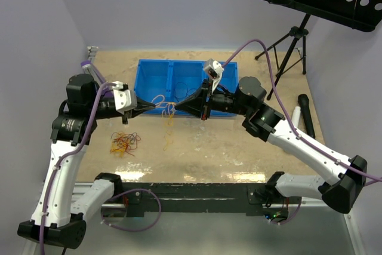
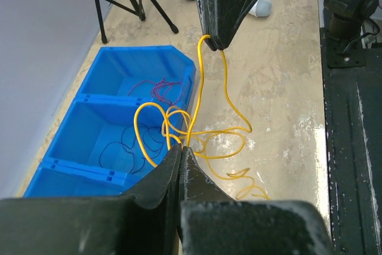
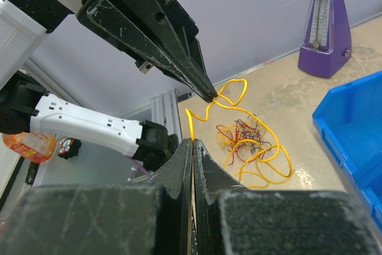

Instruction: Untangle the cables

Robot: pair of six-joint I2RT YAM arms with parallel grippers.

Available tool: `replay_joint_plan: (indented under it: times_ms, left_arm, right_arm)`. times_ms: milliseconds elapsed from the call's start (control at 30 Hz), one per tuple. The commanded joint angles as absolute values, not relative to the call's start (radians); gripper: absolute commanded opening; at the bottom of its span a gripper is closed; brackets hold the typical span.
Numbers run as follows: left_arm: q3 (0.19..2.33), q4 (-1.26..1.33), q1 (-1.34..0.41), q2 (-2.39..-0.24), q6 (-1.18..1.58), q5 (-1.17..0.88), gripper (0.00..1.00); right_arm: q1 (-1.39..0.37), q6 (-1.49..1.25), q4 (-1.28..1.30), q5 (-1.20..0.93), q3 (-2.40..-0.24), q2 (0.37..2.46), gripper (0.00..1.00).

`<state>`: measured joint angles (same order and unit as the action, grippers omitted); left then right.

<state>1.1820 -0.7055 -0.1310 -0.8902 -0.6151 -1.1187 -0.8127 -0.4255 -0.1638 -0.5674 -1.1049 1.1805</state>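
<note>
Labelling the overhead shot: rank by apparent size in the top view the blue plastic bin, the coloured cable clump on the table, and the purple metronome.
1. Blue plastic bin
2. Coloured cable clump
3. Purple metronome, tiny at the far-left corner

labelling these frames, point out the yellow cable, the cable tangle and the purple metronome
yellow cable [image 2: 199,76], left wrist view, on its upright strand
cable tangle [image 1: 124,143], top external view, middle of the clump
purple metronome [image 3: 325,31], right wrist view, its front face

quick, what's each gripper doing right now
left gripper: closed, pinching the yellow cable
right gripper: closed, pinching the same yellow cable
</note>
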Motion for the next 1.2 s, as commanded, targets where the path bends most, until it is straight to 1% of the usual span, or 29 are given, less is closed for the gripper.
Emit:
replay_joint_plan:
  times_ms: [0,133,300,400,567,633,667,700,733,800,833,867,967,1167]
  left_arm:
    - [1.223,-0.712,-0.127,-0.888,-0.644,-1.115,0.00]
    - [1.207,-0.664,-0.127,-0.871,-0.628,-1.024,0.00]
    - [1.157,-0.456,-0.127,-0.815,-0.555,-0.809,0.00]
    - [1.146,-0.330,-0.127,-0.784,-0.528,-0.717,0.00]
    - [1.221,-0.336,-0.127,-0.816,-0.523,-0.678,0.00]
    - [1.230,-0.388,-0.127,-0.824,-0.523,-0.728,0.00]
    - [1.233,-0.438,-0.127,-0.830,-0.541,-0.789,0.00]
    - [1.233,-0.507,-0.127,-0.837,-0.573,-0.854,0.07]
    - [1.223,-0.553,-0.127,-0.844,-0.589,-0.918,0.17]
    - [1.183,-0.597,-0.127,-0.848,-0.557,-1.000,0.55]
    - [1.161,-0.609,-0.127,-0.850,-0.551,-1.043,0.66]
    - [1.152,-0.639,-0.127,-0.848,-0.570,-1.084,0.74]
    - [1.144,-0.747,-0.129,-0.845,-0.702,-1.186,0.78]
    - [1.132,-0.828,-0.136,-0.854,-0.799,-1.193,0.78]
  right_arm:
    - [-0.818,-0.408,-0.176,-0.558,-1.128,1.183,0.00]
    - [-0.818,-0.388,-0.143,-0.540,-1.106,1.175,0.00]
    - [-0.818,-0.362,-0.080,-0.497,-1.054,1.134,0.00]
    - [-0.818,-0.354,-0.055,-0.474,-1.016,1.114,0.00]
    - [-0.819,-0.353,-0.038,-0.437,-0.974,1.088,0.00]
    - [-0.818,-0.359,-0.051,-0.437,-0.963,1.083,0.00]
    - [-0.816,-0.365,-0.060,-0.436,-0.963,1.085,0.00]
    - [-0.818,-0.371,-0.070,-0.439,-0.966,1.091,0.00]
    - [-0.818,-0.374,-0.077,-0.454,-0.971,1.095,0.00]
    - [-0.818,-0.376,-0.089,-0.468,-0.983,1.106,0.00]
    - [-0.818,-0.376,-0.094,-0.475,-0.989,1.112,0.00]
    - [-0.818,-0.374,-0.095,-0.480,-0.995,1.115,0.00]
    - [-0.818,-0.370,-0.097,-0.491,-1.012,1.127,0.00]
    - [-0.818,-0.374,-0.117,-0.531,-1.038,1.144,0.00]
